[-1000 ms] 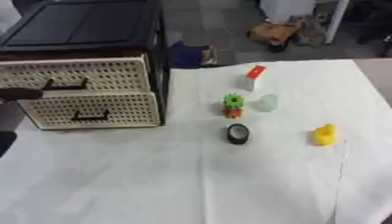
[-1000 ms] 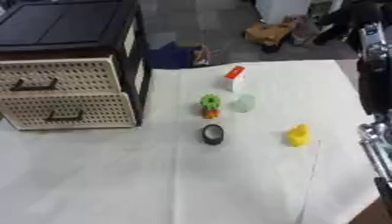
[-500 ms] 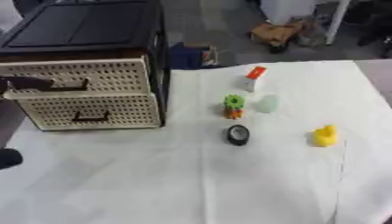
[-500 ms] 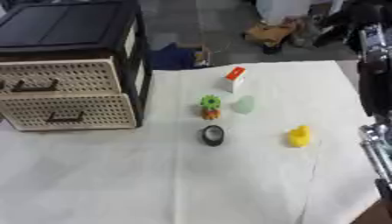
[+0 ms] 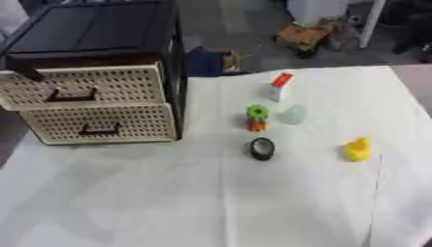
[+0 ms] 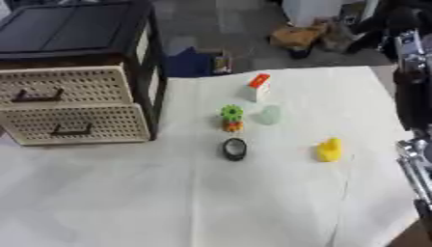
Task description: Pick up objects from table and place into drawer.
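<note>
White cloth-covered table (image 5: 168,202) holds a beige perforated two-drawer cabinet (image 5: 93,103) and yellow duck toy (image 5: 357,149); only the right eye view shows a black-silver arm (image 6: 411,96), the left one a dark finger at the upper drawer.

A second ago a dark robot hand showed at the left edge of the left eye view, reaching against the handle of the upper cream perforated drawer (image 5: 88,87) of the black-framed drawer cabinet (image 5: 101,43). Half a second ago it was still at the handle, with another dark finger lower at the left edge. Now a dark finger of it still shows at the upper drawer's top edge. The upper drawer now stands pulled out a little, its front ahead of the lower cream perforated drawer (image 5: 101,123) and slightly askew, as it already did before.
</note>
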You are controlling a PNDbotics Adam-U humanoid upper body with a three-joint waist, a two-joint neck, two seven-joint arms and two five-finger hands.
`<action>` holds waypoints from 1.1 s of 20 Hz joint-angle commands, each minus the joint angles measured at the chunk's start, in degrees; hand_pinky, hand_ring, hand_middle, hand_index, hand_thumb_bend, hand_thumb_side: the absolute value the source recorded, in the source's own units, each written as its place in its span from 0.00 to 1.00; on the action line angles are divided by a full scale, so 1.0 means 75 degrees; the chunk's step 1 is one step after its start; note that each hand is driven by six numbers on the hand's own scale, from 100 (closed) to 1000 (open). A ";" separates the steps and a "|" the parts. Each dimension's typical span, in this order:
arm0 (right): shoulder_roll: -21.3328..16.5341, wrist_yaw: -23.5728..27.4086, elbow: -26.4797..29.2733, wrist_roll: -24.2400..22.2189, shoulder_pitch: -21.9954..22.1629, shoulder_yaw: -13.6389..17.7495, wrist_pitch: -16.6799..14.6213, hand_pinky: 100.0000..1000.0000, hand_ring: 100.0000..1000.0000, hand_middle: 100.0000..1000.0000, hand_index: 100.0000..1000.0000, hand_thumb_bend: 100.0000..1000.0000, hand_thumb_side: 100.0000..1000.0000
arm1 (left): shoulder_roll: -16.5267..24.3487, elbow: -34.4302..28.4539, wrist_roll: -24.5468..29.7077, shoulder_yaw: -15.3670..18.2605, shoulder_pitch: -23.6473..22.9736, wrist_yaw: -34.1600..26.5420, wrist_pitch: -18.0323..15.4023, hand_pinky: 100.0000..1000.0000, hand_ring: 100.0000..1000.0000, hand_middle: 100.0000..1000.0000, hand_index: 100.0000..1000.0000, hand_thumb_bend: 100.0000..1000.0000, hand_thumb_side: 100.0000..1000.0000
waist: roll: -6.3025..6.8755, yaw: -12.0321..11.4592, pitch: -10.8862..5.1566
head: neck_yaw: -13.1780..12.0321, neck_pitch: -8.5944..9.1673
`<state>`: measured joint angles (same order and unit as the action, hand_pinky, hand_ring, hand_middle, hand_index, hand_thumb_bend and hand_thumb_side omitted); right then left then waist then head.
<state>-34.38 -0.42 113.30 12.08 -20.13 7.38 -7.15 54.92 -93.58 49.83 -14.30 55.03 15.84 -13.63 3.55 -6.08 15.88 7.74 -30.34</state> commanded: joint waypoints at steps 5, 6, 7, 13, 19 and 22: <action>-0.0089 0.0044 0.0172 0.0010 -0.0086 0.0048 0.0018 0.62 0.48 0.54 0.92 0.00 1.00 | -0.0160 0.0693 0.0285 0.0042 0.0358 0.0206 -0.0467 0.00 0.00 0.00 0.90 0.87 1.00 | 0.0031 0.0134 -0.0181 | -0.0221 0.0106; -0.0084 0.0049 0.0172 0.0008 -0.0092 0.0045 0.0019 0.62 0.48 0.54 0.92 0.00 1.00 | -0.0200 0.0758 0.0285 0.0019 0.0382 0.0240 -0.0491 0.00 0.00 0.00 0.90 0.87 1.00 | 0.0035 0.0159 -0.0190 | -0.0235 0.0112; -0.0082 0.0054 0.0172 0.0006 -0.0095 0.0043 0.0020 0.62 0.48 0.54 0.92 0.00 1.00 | -0.0232 0.0813 0.0285 -0.0002 0.0404 0.0274 -0.0513 0.00 0.00 0.00 0.90 0.87 1.00 | 0.0038 0.0173 -0.0196 | -0.0243 0.0115; -0.0026 0.0099 0.0172 0.0010 -0.0146 0.0026 0.0016 0.62 0.48 0.54 0.92 0.00 1.00 | -0.0505 0.1153 0.0285 -0.0187 0.0522 0.0500 -0.0575 0.00 0.00 0.00 0.94 0.87 1.00 | 0.0039 0.0301 -0.0280 | -0.0337 0.0184; 0.0009 0.0140 0.0172 0.0027 -0.0163 0.0019 0.0004 0.62 0.48 0.54 0.92 0.00 1.00 | -0.0657 0.1402 0.0285 -0.0299 0.0519 0.0715 -0.0738 0.00 0.00 0.00 0.91 0.83 1.00 | -0.0002 0.0363 -0.0318 | -0.0372 0.0177; 0.0024 0.0164 0.0172 0.0017 -0.0168 0.0016 0.0005 0.62 0.48 0.54 0.92 0.00 1.00 | -0.0698 0.1481 0.0285 -0.0323 0.0499 0.0834 -0.0814 0.00 0.00 0.00 0.90 0.83 1.00 | -0.0014 0.0372 -0.0313 | -0.0380 0.0178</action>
<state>-33.37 0.37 113.30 12.08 -20.67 7.35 -7.13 48.71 -82.47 48.06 -17.14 57.70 21.60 -15.39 3.67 -3.25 14.68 5.09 -29.62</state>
